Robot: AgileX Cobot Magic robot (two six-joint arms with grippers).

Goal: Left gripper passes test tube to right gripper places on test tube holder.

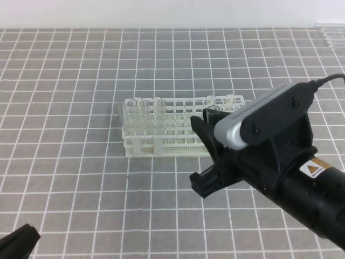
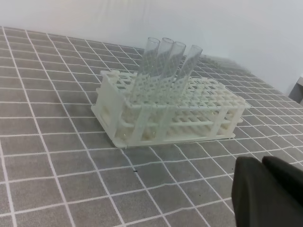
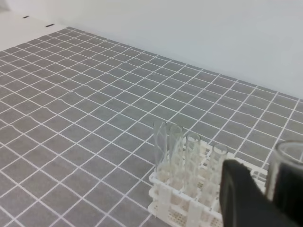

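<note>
The white test tube holder [image 1: 178, 141] stands mid-table with several clear tubes [image 1: 145, 114] upright at its left end. My right gripper [image 1: 209, 123], under its silver plate, hovers at the holder's right end, shut on a clear test tube [image 1: 214, 110] whose rim shows above the jaws. In the right wrist view that test tube [image 3: 285, 163] sits between the black fingers [image 3: 239, 198], with the holder [image 3: 182, 210] and its tubes below left. My left gripper [image 1: 19, 240] rests low at the near left corner, far from the holder [image 2: 165, 111]; its fingers [image 2: 267, 194] are shut and empty.
A grey mat with a white grid covers the table [image 1: 70, 81]. More clear tubes [image 1: 330, 33] lie at the far right edge. A small dark speck [image 1: 127, 176] marks the mat in front of the holder. A white wall backs the table.
</note>
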